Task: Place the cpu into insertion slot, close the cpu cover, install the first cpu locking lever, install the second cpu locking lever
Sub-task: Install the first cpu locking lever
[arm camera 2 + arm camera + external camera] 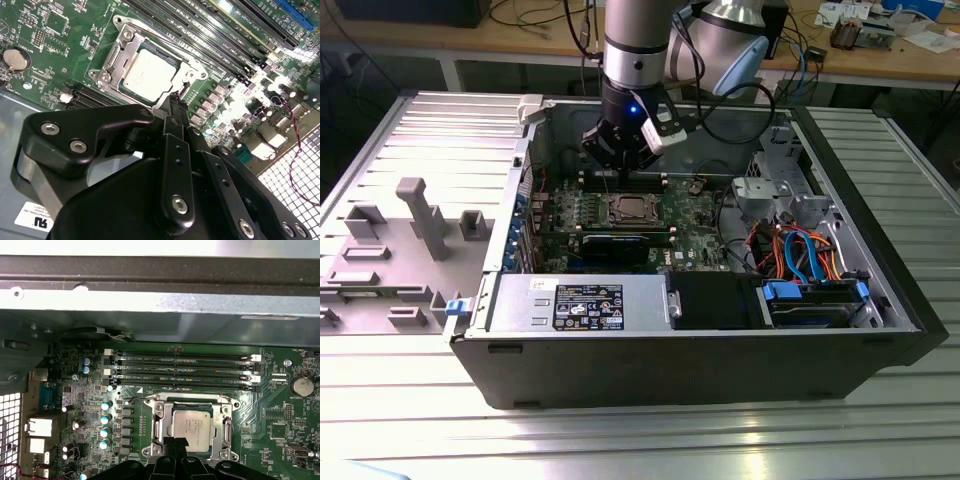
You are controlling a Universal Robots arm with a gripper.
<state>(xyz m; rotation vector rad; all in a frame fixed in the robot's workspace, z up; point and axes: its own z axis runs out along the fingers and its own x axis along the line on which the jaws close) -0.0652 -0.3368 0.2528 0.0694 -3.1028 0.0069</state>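
The cpu [192, 424] lies flat in the insertion slot [218, 455], its silvery top showing through the cut-out of the cpu cover [159, 426]. The cover is folded down around the chip. In the second wrist view the cpu [150, 75] sits inside the cover frame [119, 52], and a thin metal lever end [184, 86] sticks up at the socket's edge. My gripper [174, 102] hovers shut right beside that lever end, at the rim of the socket, with nothing seen between the fingers. From the exterior view the gripper [623, 160] hangs just above the socket [632, 208].
Several long memory slots [182, 371] run beside the socket. The open computer case [470, 345] surrounds the board, with a power supply [582, 303] at the front, a drive cage [775, 195] and cables [800, 255] on the exterior view's right. A grey fixture [420, 215] stands outside the case.
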